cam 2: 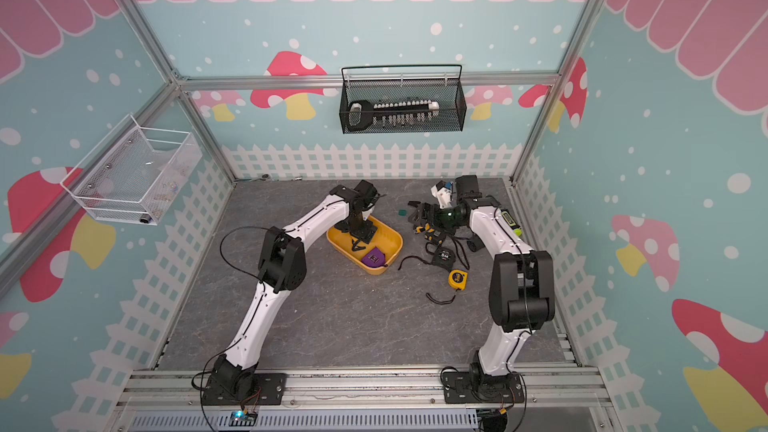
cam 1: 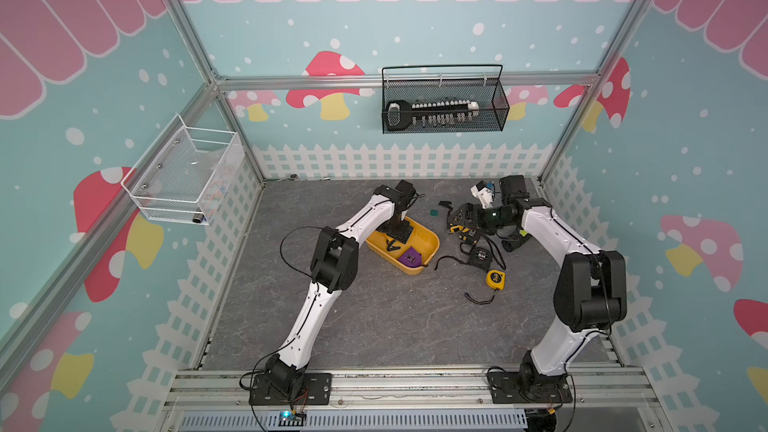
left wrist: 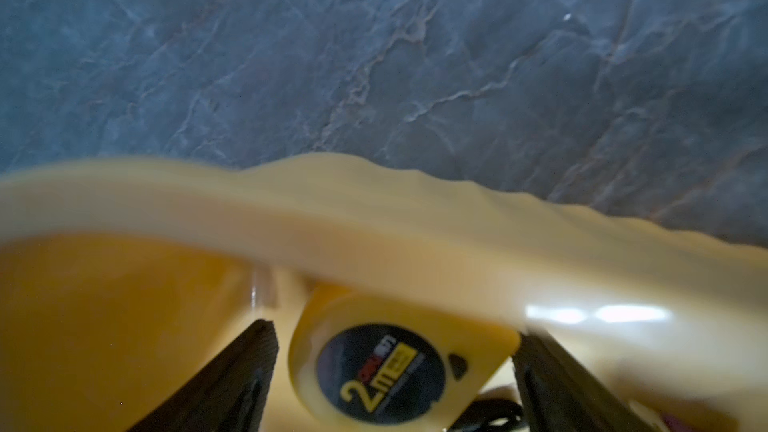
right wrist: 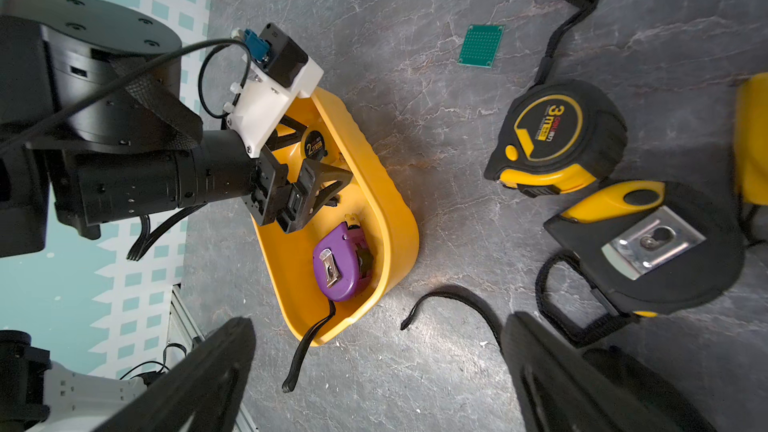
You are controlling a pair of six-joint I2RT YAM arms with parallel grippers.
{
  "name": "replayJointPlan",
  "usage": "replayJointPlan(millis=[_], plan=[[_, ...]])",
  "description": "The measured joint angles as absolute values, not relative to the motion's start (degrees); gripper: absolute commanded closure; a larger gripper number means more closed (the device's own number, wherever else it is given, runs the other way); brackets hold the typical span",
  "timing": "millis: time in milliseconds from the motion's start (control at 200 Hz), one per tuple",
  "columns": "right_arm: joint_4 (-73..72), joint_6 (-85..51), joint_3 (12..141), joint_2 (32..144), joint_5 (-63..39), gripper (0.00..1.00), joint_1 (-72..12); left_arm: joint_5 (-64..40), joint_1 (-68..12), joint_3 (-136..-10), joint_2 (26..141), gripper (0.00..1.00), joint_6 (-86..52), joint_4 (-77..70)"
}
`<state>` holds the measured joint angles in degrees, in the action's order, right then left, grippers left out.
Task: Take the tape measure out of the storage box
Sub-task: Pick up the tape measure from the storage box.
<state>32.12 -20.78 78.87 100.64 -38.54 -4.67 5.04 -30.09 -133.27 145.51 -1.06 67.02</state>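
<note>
The box [cam 1: 426,243] sits on the grey counter [cam 1: 374,326], its long axis slanting from far left to near right in both top views. The yellow tape [left wrist: 374,371] lies flat in the box's far-left end, tucked close under the end wall, with its round "2 m" label facing up. The left claw [right wrist: 326,153] reaches down into that end and straddles it. The tape's long axis runs from finger to finger: the rounded end points toward one finger [left wrist: 232,376], and the squared end with the dark button points toward the other, which it seems to touch. A sliver of box floor shows between the rounded end and its finger, so this claw is released, not gripping. The purple tape [right wrist: 336,268] lies flat in the near-right end, metal clip up. Its blade end points toward the left claw and its black strap [right wrist: 307,347] trails over the rim onto the counter. The right claw [right wrist: 380,322] hangs spread wide and empty over the counter beside the box, near a black-and-yellow 3 m tape [right wrist: 552,135].
</note>
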Motion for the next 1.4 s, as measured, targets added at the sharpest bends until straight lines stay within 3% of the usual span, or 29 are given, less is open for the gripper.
replayJointPlan(millis=[215,365,911,1101,1276,1401], plan=[[32.4,-20.8,78.9,100.6,-38.6,0.06,-5.8,1.9,-30.3,-133.3,145.8,0.43,0.8,65.7],[32.4,-20.8,78.7,100.6,-40.2,0.06,-6.1,1.5,-30.7,-130.4,144.2,0.52,1.6,63.3],[24.0,-29.0,78.1,105.1,-60.6,0.07,-7.1,-8.1,-31.1,-115.9,118.0,0.57,3.6,60.1],[18.8,-34.2,78.9,107.6,-63.6,0.12,-11.2,-11.2,-32.1,-112.6,116.2,0.58,4.2,60.1],[4.4,-45.1,76.6,109.3,-65.6,0.17,-14.8,-12.3,-33.2,-111.8,116.1,0.57,4.6,60.1],[-2.1,-50.8,75.7,111.7,-66.5,0.26,-16.8,-12.7,-33.6,-111.8,116.0,0.57,4.8,60.1]])
